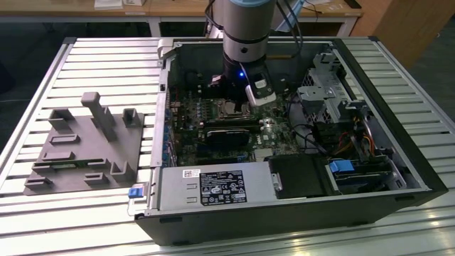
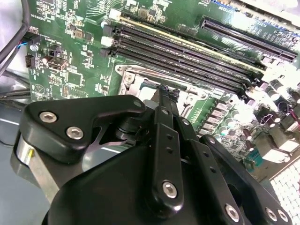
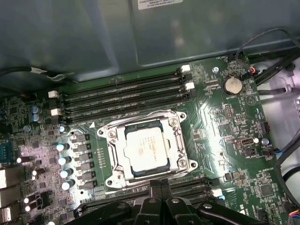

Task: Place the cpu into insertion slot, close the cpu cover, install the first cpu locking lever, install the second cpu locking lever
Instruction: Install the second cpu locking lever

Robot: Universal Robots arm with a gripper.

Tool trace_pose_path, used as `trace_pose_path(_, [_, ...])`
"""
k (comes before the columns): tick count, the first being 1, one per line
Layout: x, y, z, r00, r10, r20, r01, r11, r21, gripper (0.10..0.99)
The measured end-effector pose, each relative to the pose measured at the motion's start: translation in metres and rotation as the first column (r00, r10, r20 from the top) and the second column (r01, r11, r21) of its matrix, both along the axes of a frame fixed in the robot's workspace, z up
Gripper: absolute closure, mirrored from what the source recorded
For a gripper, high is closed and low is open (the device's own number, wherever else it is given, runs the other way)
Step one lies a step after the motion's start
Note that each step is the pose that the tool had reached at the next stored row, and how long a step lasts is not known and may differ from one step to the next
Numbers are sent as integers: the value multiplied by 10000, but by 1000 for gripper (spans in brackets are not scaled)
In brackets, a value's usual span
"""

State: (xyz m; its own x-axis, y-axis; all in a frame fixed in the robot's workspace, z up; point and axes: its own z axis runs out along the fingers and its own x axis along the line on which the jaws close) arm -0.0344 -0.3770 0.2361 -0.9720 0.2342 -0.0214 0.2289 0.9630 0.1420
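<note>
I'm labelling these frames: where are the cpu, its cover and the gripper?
cpu (image 3: 146, 149), first wrist view, middle of its metal top.
cpu cover (image 3: 115, 151), first wrist view, frame's side bar.
gripper (image 3: 161, 189), first wrist view, fingertips.

grey fixture block (image 1: 85, 146) | slatted table (image 1: 106, 58) | open computer case (image 1: 284, 213)

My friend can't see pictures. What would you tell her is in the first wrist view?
A small square silvery-beige chip sits in a silver-rimmed socket on a green circuit board, with a thin silver metal frame closed around it. The robot's black hand hovers beside the socket, near long black memory slots.
</note>
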Motion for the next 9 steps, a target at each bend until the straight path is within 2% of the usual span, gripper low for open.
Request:
trace_pose_path(4, [1, 48, -1, 10000, -48, 0, 47, 9997, -226, 984])
trace_pose_path(9, [4, 139, -6, 10000, -90, 1, 90, 9995, -313, 984])
